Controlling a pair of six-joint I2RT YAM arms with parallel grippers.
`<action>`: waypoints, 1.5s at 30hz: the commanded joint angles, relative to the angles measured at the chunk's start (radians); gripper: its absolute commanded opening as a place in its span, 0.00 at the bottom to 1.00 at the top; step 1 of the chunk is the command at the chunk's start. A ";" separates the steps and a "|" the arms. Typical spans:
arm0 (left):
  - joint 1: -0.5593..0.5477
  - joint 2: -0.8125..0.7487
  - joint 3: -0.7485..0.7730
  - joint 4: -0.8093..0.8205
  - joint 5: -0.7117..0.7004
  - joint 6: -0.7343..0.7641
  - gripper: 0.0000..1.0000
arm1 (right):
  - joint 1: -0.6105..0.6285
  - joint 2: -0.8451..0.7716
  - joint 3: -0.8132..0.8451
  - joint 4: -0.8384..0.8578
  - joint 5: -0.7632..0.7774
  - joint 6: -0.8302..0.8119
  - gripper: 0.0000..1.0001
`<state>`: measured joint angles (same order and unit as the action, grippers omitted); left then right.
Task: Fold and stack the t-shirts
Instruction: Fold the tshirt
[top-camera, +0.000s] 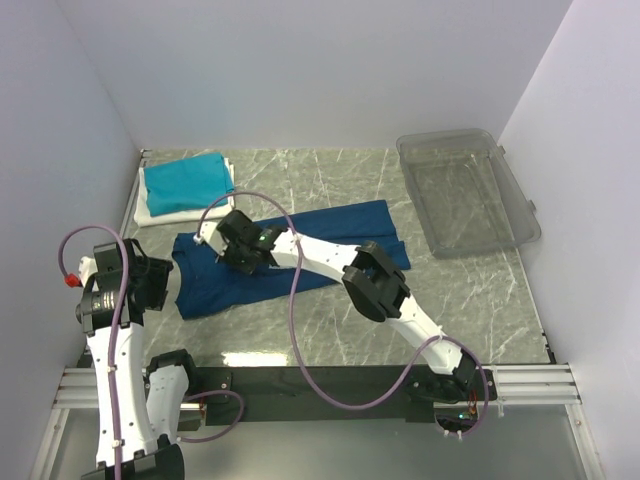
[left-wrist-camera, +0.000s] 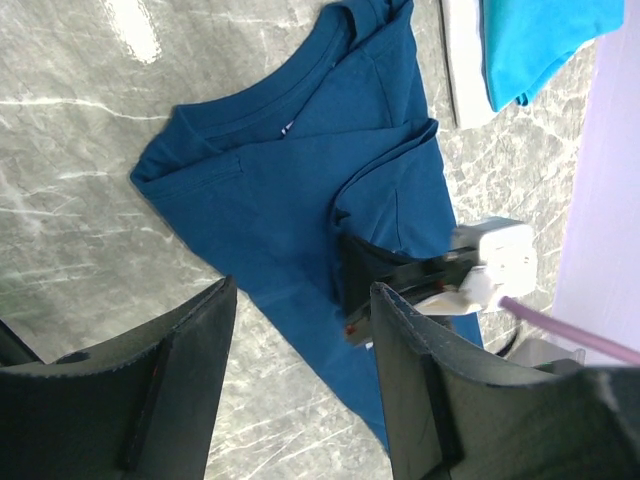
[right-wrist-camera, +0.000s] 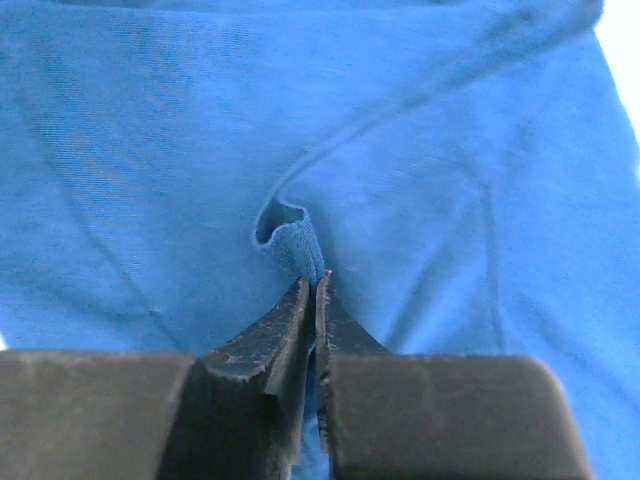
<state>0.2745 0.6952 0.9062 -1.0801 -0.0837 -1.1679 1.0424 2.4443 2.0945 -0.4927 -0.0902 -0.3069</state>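
The navy blue t-shirt (top-camera: 300, 255) lies partly folded on the marble table, collar to the left; only a sliver of its chest print shows. It also shows in the left wrist view (left-wrist-camera: 290, 190) and fills the right wrist view (right-wrist-camera: 150, 150). My right gripper (top-camera: 238, 252) is shut on a pinched fold of the navy shirt (right-wrist-camera: 295, 240) near its sleeve end. My left gripper (left-wrist-camera: 300, 300) is open and empty, raised above the shirt's left edge. A folded teal t-shirt (top-camera: 185, 182) lies on a folded white t-shirt (top-camera: 160, 212) at the back left.
A clear plastic bin (top-camera: 465, 190) stands at the back right. White walls close in the table on the left, back and right. The right arm (top-camera: 375, 285) reaches across the middle of the table.
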 joint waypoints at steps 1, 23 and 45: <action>0.005 -0.005 -0.013 0.032 0.022 0.016 0.61 | -0.041 -0.090 0.009 0.043 0.001 0.034 0.09; 0.005 -0.002 -0.125 0.169 0.136 0.068 0.60 | -0.235 -0.166 0.004 0.008 0.029 0.118 0.64; 0.003 0.109 -0.338 0.227 0.271 -0.068 0.56 | -0.766 -0.744 -0.738 -0.532 -0.530 -0.623 0.59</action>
<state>0.2749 0.7952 0.5964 -0.8913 0.1482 -1.1877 0.3229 1.7374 1.4151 -0.9424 -0.6628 -0.8352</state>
